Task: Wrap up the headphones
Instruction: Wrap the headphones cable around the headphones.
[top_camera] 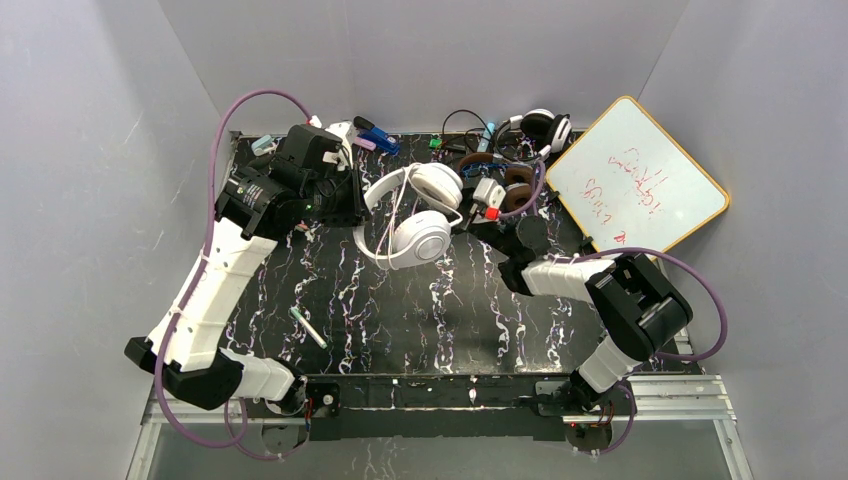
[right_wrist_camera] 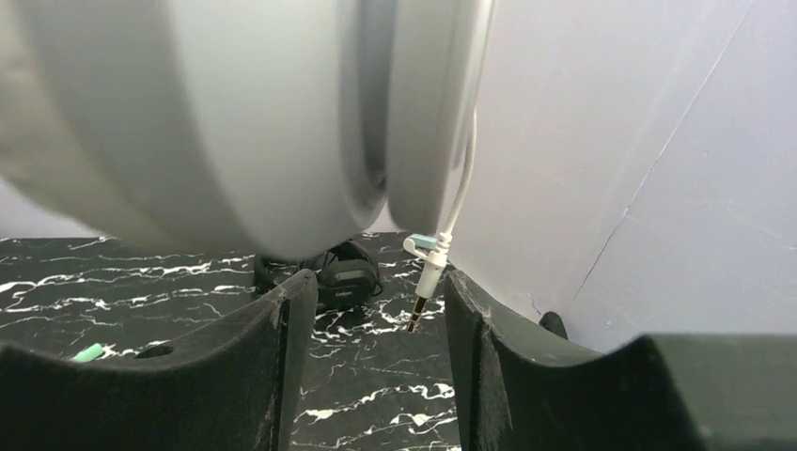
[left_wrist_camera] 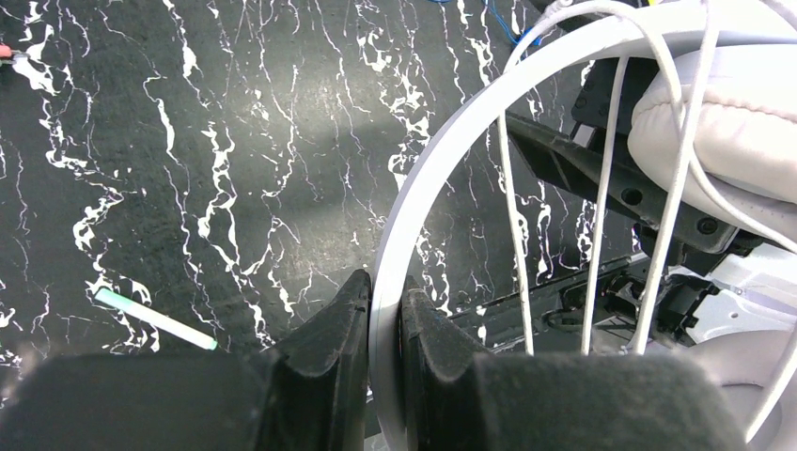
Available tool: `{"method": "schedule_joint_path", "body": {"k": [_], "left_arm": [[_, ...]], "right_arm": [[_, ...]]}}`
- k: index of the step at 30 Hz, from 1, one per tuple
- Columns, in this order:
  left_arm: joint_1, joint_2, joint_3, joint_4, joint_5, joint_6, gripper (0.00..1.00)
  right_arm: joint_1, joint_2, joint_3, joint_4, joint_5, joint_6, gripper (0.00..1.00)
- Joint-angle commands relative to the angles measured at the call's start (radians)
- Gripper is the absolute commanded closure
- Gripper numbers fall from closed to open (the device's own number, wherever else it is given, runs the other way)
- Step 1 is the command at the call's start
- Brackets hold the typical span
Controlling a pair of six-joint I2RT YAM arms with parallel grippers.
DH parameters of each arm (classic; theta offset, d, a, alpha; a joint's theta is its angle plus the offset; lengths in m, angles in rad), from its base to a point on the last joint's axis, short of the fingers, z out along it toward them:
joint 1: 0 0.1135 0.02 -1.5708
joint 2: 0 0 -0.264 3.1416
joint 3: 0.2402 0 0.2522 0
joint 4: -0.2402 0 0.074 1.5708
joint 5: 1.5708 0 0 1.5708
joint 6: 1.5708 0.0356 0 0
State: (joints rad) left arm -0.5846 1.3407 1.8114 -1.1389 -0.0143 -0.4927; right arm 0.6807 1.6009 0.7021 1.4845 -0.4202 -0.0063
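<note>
The white headphones (top_camera: pixel 420 215) hang above the middle of the black marbled table. My left gripper (top_camera: pixel 357 206) is shut on their white headband (left_wrist_camera: pixel 451 141), which sits tight between my fingertips in the left wrist view (left_wrist_camera: pixel 385 301). Several turns of thin white cord (left_wrist_camera: pixel 606 188) cross the headband beside a white ear pad (left_wrist_camera: pixel 724 122). My right gripper (top_camera: pixel 465 212) is open and empty just under a white ear cup (right_wrist_camera: pixel 235 122). The cord's plug (right_wrist_camera: pixel 425 301) dangles between its fingers (right_wrist_camera: pixel 371 291) without touching them. The brown-cupped headset (top_camera: pixel 516 188) lies behind my right gripper.
Another headset (top_camera: pixel 540 125) and loose cords lie at the back edge. A black ear cup (right_wrist_camera: pixel 346 277) sits on the table ahead of my right gripper. A whiteboard (top_camera: pixel 635 180) leans at the right. A green-tipped pen (top_camera: pixel 308 327) lies front left, with small items (top_camera: pixel 375 135) at the back left.
</note>
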Motion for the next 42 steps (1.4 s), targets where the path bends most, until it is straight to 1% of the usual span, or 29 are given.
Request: {"method": "schedule_joint_path", "body": {"k": [1, 2, 5, 6, 8, 9, 13, 18, 21, 22, 24, 25, 26, 28, 30, 33, 39, 40, 41, 42], "left_arm": [[-0.003, -0.014, 0.045, 0.001, 0.053, -0.021, 1.0], [-0.003, -0.015, 0.047, 0.001, 0.053, -0.021, 1.0], [-0.003, -0.015, 0.053, 0.001, 0.053, -0.02, 1.0], [-0.003, -0.015, 0.054, 0.001, 0.051, -0.02, 1.0], [-0.003, -0.014, 0.051, 0.001, 0.046, -0.018, 1.0], [-0.003, -0.014, 0.049, 0.003, 0.045, -0.018, 1.0], [-0.003, -0.015, 0.035, 0.016, 0.054, -0.025, 1.0], [-0.003, -0.032, 0.008, 0.045, 0.028, -0.03, 1.0], [-0.003, -0.04, -0.01, 0.063, 0.028, -0.036, 1.0], [-0.003, -0.039, -0.013, 0.065, 0.028, -0.038, 1.0], [-0.003, -0.034, -0.01, 0.063, 0.037, -0.039, 1.0], [-0.003, -0.032, -0.007, 0.061, 0.039, -0.04, 1.0], [-0.003, -0.032, -0.006, 0.058, 0.038, -0.04, 1.0], [-0.003, -0.033, -0.003, 0.058, 0.036, -0.04, 1.0], [-0.003, -0.034, -0.001, 0.059, 0.039, -0.038, 1.0], [-0.003, -0.032, 0.0, 0.056, 0.042, -0.04, 1.0], [-0.003, -0.032, -0.003, 0.056, 0.043, -0.04, 1.0], [-0.003, -0.032, -0.003, 0.057, 0.044, -0.04, 1.0], [-0.003, -0.032, -0.004, 0.057, 0.046, -0.04, 1.0], [-0.003, -0.032, -0.002, 0.057, 0.046, -0.04, 1.0]], "right_arm": [[-0.004, -0.015, 0.059, 0.336, 0.028, -0.001, 0.41], [-0.005, -0.014, 0.061, 0.336, 0.033, -0.001, 0.45], [-0.009, -0.013, 0.063, 0.336, 0.028, -0.001, 0.65], [-0.009, -0.013, 0.061, 0.336, 0.024, 0.009, 0.73], [-0.009, -0.014, 0.055, 0.336, 0.017, 0.028, 0.93], [-0.009, -0.013, 0.054, 0.337, 0.013, 0.033, 0.99], [-0.009, -0.016, 0.033, 0.336, 0.027, 0.053, 0.99], [-0.009, -0.031, -0.016, 0.336, 0.084, 0.15, 0.99], [-0.008, -0.022, -0.041, 0.336, 0.087, 0.191, 0.99], [-0.009, -0.015, -0.044, 0.337, 0.081, 0.19, 0.92], [-0.009, -0.006, -0.047, 0.337, 0.079, 0.18, 0.61], [-0.009, -0.004, -0.047, 0.336, 0.086, 0.173, 0.48], [-0.008, -0.005, -0.046, 0.336, 0.096, 0.165, 0.41], [-0.009, -0.004, -0.039, 0.336, 0.115, 0.146, 0.35], [-0.01, 0.003, -0.02, 0.336, 0.122, 0.133, 0.34], [-0.013, 0.026, 0.023, 0.336, 0.111, 0.132, 0.34], [-0.013, 0.067, 0.112, 0.337, 0.07, 0.167, 0.39], [-0.013, 0.069, 0.12, 0.337, 0.07, 0.171, 0.42], [-0.013, 0.071, 0.126, 0.337, 0.074, 0.175, 0.48], [-0.013, 0.07, 0.128, 0.337, 0.077, 0.178, 0.6]]}}
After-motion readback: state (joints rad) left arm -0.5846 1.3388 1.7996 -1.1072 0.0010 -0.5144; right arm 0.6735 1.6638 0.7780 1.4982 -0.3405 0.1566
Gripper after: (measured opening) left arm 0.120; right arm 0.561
